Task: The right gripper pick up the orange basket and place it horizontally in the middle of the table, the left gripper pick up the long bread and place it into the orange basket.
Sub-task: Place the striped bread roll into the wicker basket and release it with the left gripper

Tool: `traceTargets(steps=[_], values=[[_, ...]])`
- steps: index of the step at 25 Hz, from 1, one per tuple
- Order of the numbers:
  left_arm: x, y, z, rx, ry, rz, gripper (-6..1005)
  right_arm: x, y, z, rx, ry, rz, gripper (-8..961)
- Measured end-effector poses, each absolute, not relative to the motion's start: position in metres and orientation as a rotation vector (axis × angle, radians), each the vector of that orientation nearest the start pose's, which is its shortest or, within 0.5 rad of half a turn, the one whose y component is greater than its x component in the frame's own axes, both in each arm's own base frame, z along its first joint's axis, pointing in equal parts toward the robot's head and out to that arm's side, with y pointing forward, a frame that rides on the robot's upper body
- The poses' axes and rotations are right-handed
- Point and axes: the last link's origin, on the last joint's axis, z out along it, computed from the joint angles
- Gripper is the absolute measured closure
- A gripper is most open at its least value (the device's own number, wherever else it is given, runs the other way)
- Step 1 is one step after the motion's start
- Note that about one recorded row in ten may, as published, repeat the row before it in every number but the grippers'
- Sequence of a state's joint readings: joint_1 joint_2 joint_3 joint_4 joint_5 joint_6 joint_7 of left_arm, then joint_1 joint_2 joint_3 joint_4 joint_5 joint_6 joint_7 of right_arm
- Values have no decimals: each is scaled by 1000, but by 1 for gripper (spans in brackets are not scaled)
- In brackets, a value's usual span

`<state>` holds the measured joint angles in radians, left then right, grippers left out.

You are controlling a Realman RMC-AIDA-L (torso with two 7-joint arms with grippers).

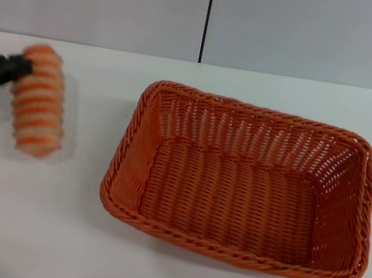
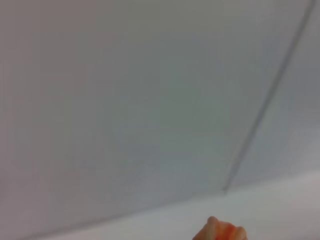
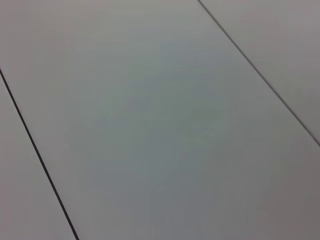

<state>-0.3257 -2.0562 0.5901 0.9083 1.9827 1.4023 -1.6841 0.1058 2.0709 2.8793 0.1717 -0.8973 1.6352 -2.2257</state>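
The orange basket (image 1: 240, 179) lies lengthwise on the white table (image 1: 45, 244), centre to right in the head view, and nothing is in it. The long bread (image 1: 38, 100), striped orange and cream, is at the far left, well apart from the basket. My left gripper (image 1: 24, 67) reaches in from the left edge and grips the bread's far end. A soft shadow shows around the loaf on the table. The left wrist view catches only a tip of the bread (image 2: 220, 231) against the white tabletop. My right gripper is out of view; its wrist camera shows only wall panels.
A pale grey wall with a dark vertical seam (image 1: 207, 17) runs behind the table. White tabletop lies between the bread and the basket and along the front edge.
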Motion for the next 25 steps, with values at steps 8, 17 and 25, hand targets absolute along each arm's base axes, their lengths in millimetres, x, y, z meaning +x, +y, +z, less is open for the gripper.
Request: traceTargets(steps=[8,17,25], values=[[-324,311,105,-2101,-945,-863,876,411,183,109,-999,685,1169,453],[-267,322,60,-2293,-896,-1249,884,410,186,104,-990,699,1180,453],[-226,331,-23,-2594,-897,-1204,889,411,184,102,-985,710,1181,453]])
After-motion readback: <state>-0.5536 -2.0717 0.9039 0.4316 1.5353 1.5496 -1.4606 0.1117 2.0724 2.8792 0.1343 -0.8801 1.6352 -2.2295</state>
